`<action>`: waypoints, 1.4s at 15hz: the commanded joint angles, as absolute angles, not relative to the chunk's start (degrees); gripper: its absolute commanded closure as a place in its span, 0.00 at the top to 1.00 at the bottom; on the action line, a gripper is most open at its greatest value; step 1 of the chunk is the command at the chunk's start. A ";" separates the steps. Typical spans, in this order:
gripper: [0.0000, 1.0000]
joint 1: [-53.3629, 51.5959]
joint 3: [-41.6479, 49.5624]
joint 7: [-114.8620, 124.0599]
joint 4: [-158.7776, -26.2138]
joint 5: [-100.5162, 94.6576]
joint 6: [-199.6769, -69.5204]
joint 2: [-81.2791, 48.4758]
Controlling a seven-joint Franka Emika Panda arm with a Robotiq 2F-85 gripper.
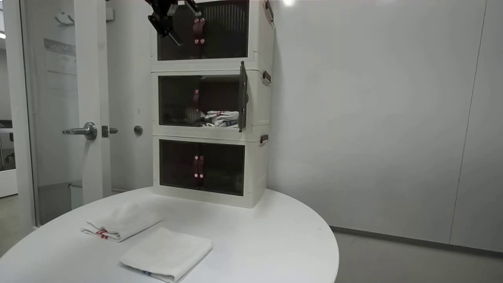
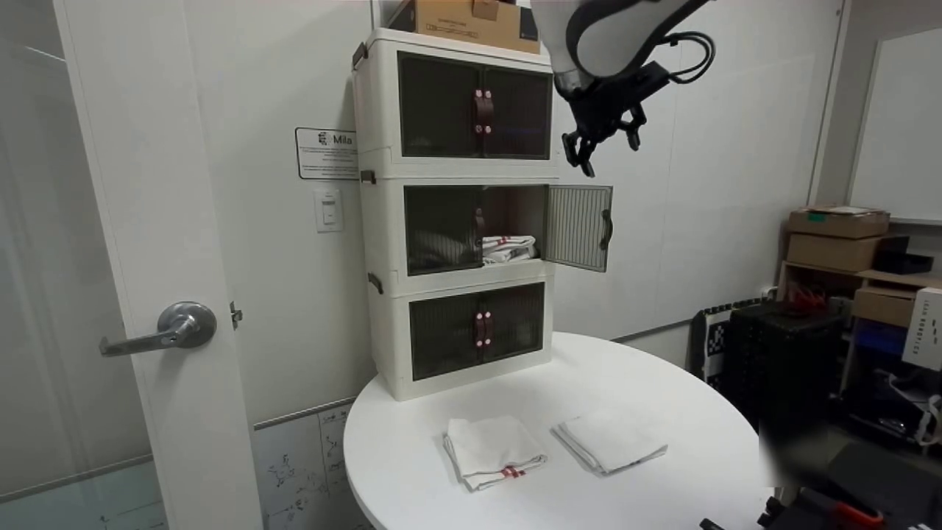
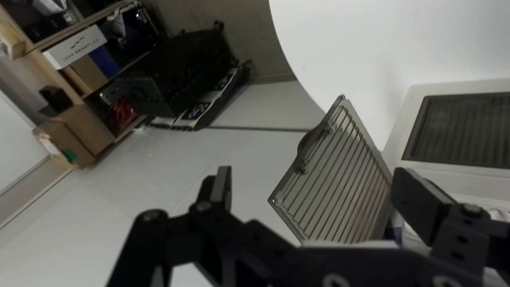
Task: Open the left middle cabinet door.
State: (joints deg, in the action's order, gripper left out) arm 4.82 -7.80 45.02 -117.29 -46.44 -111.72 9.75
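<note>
The left middle cabinet door, a dark smoky panel with a dark red handle, is closed in both exterior views (image 1: pixel 177 100) (image 2: pixel 441 228). It is out of the wrist view. The right middle door (image 1: pixel 243 96) stands swung open, with its ribbed panel plain in an exterior view (image 2: pixel 579 227) and in the wrist view (image 3: pixel 338 179). My gripper (image 1: pixel 185 24) is open and empty, also in an exterior view (image 2: pixel 609 153) and the wrist view (image 3: pixel 316 185). It hangs in the air at about top-tier height, apart from the doors. The open door appears beyond and between its fingers.
The white three-tier cabinet (image 2: pixel 383 221) stands on a round white table (image 1: pixel 271 243). Folded cloths (image 2: pixel 508 249) lie inside the middle tier's right half. Two folded cloths (image 1: pixel 122 222) (image 1: pixel 169 251) lie on the table. A door with a lever handle (image 2: pixel 180 327) stands beside the cabinet.
</note>
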 commanded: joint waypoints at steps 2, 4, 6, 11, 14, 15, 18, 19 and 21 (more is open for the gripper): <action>1.00 1.97 -7.95 62.68 -115.52 -64.73 -114.05 1.87; 1.00 0.11 -7.66 70.85 -114.44 -72.84 -111.94 -1.64; 1.00 -1.56 -7.45 78.32 -113.66 -78.44 -108.18 -4.17; 1.00 -2.25 -6.76 77.28 -114.64 -77.07 -108.92 -3.88; 1.00 -2.22 -6.64 77.28 -114.29 -77.07 -108.90 -3.85; 1.00 -2.22 -6.62 77.28 -114.27 -77.07 -108.89 -3.85; 1.00 -3.16 -6.93 78.67 -112.76 -78.95 -106.07 -5.69; 1.00 -3.65 -7.17 79.09 -111.68 -79.36 -105.68 -7.02; 1.00 -4.66 -7.46 79.24 -109.06 -80.77 -106.59 -10.22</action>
State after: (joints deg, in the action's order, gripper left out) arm -2.46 -7.72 77.62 -113.67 -78.20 -107.53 -5.12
